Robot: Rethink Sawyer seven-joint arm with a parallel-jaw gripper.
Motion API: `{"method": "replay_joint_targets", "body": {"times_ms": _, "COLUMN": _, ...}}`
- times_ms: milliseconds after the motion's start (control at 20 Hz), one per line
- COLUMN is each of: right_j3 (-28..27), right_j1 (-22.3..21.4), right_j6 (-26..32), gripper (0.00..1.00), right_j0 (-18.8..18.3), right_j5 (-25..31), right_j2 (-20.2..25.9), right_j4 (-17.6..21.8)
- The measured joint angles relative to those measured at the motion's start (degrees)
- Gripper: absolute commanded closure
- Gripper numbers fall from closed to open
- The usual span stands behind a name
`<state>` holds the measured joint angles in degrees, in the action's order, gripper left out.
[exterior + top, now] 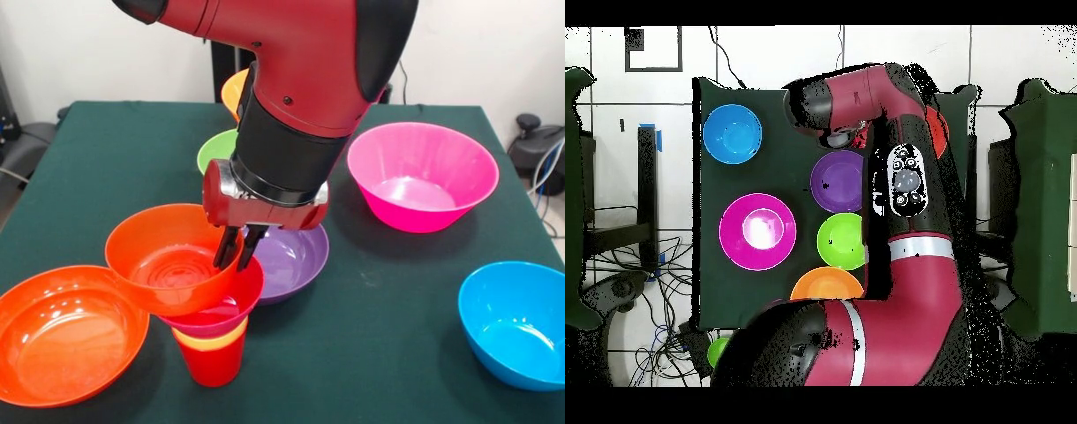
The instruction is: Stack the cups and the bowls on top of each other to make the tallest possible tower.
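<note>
Tower [210, 331] w/ tilted orange bowl [172, 256] on top; arm vertical, claw [237, 256] clamped on bowl's rim.

Gripper [237, 250] downward — fingers nearly closed, pinching.

The red and black arm [905, 200] hides the funnel-shaped stacked tower overhead; the glossy light orange plastic bowl [234, 91] (front view) shows only an edge.

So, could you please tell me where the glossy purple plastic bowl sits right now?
In the front view the glossy purple plastic bowl sits mid-table, just behind the tower and partly hidden by the gripper.
</note>
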<state>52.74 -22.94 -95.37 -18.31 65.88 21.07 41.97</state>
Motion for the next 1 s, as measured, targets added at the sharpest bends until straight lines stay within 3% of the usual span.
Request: {"method": "replay_joint_targets", "body": {"times_ms": 1000, "right_j3": 0.0, "right_j1": 0.1, "right_j6": 0.0, "gripper": 1.0, "right_j0": 0.9, "right_j5": 0.0, "right_j2": -0.1, "right_j4": 0.0}}
